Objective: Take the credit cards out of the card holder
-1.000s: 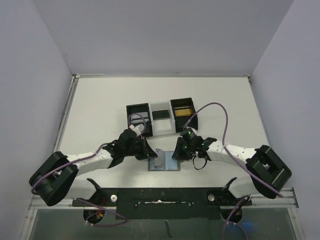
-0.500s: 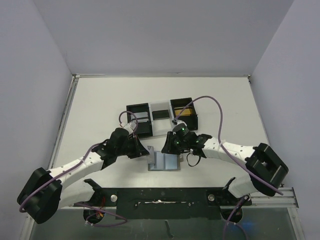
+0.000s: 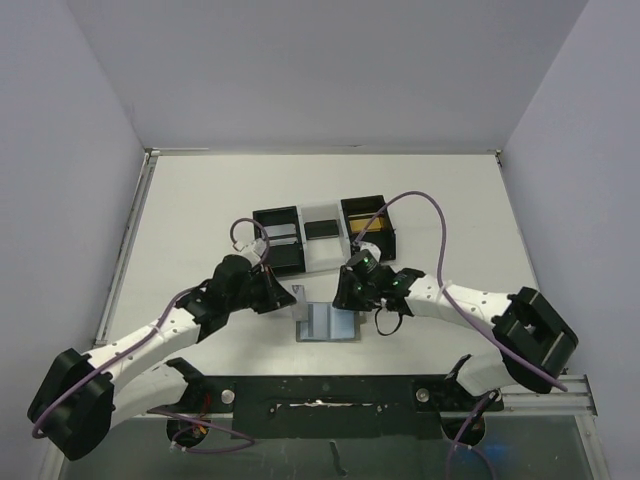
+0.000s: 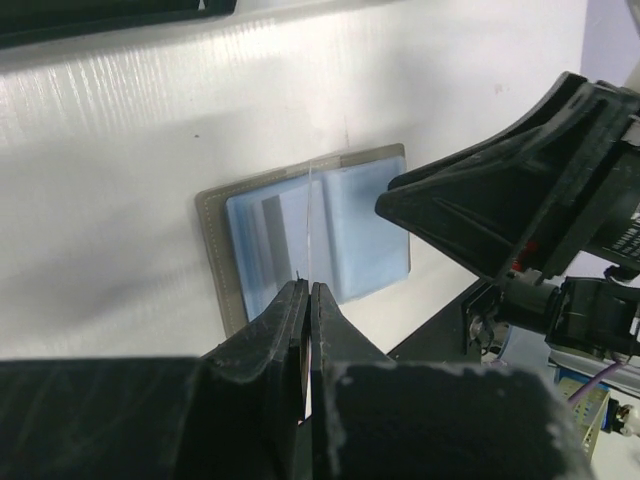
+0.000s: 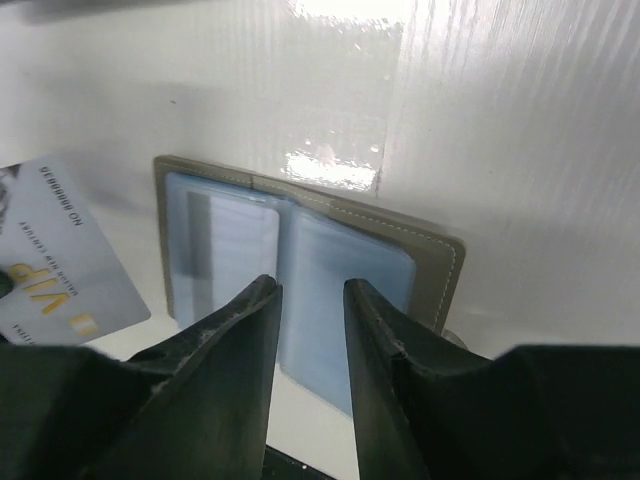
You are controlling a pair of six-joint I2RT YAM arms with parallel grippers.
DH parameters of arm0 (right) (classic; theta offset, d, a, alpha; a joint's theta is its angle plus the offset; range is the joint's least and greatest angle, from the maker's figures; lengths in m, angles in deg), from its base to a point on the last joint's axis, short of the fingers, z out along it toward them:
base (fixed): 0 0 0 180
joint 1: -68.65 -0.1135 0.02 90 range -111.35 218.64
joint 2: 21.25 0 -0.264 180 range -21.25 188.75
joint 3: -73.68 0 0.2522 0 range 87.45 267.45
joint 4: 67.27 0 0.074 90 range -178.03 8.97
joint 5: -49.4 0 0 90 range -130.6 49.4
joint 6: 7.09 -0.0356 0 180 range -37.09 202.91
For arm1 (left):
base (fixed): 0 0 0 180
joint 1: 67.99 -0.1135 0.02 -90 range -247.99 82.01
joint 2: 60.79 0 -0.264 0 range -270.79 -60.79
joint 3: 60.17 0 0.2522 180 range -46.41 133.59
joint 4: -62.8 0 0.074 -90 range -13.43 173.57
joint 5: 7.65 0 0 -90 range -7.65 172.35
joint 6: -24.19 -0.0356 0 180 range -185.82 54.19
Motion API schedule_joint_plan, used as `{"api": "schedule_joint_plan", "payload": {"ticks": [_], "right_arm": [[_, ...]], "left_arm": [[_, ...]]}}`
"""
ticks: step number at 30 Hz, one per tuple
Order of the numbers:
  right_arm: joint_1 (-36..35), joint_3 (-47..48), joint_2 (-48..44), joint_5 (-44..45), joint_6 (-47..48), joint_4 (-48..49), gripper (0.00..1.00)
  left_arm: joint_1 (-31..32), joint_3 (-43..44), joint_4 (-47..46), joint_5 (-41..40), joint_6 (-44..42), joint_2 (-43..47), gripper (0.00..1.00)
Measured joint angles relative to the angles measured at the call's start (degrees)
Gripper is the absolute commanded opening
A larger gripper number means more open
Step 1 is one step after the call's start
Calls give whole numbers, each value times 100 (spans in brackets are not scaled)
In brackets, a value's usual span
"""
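Note:
The grey card holder (image 3: 328,322) lies open on the table and shows its blue-grey two-panel inside; it also shows in the left wrist view (image 4: 360,230) and the right wrist view (image 5: 230,240). My left gripper (image 3: 283,297) (image 4: 309,288) is shut on a thin white credit card (image 3: 298,298), held just left of the holder. The card is edge-on in the left wrist view (image 4: 310,215) and reads "VIP" in the right wrist view (image 5: 60,255). My right gripper (image 3: 343,297) (image 5: 310,290) is open and empty, low over the holder's right panel. I cannot tell whether it touches.
A black-and-white three-compartment tray (image 3: 323,262) stands just behind the holder. It holds a dark card in its middle part and a gold card (image 3: 366,224) in its right part. The black bar of the arm bases runs along the near edge.
My left gripper has drawn the card up and left, out of the holder. My right gripper has moved a little left and back, staying over the holder's right panel.

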Motion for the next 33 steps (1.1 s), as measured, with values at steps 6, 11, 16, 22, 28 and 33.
{"api": "schedule_joint_plan", "payload": {"ticks": [6, 11, 16, 22, 28, 33], "right_arm": [[7, -79, -1088, 177, 221, 254, 67], [282, -1054, -2321, -46, 291, 1912, 81], [448, -2131, -2990, -81, 387, 3320, 82], [553, -2330, -3101, -282, 527, 4435, 82], [940, -2529, -2782, -721, 129, 5880, 83], [1117, -2328, -1843, -1694, -258, 6610, 79]], "left_arm": [[-37, -101, 17, -173, -42, 610, 0], [-39, -219, 20, -367, -286, 1266, 0], [-76, -225, 11, -496, -667, 1976, 0], [-527, 118, 413, -380, -1480, 1956, 0], [-1891, 160, -398, 1910, -1281, 1342, 0], [-2750, -74, -1832, 3742, -457, 1071, 0]]}}
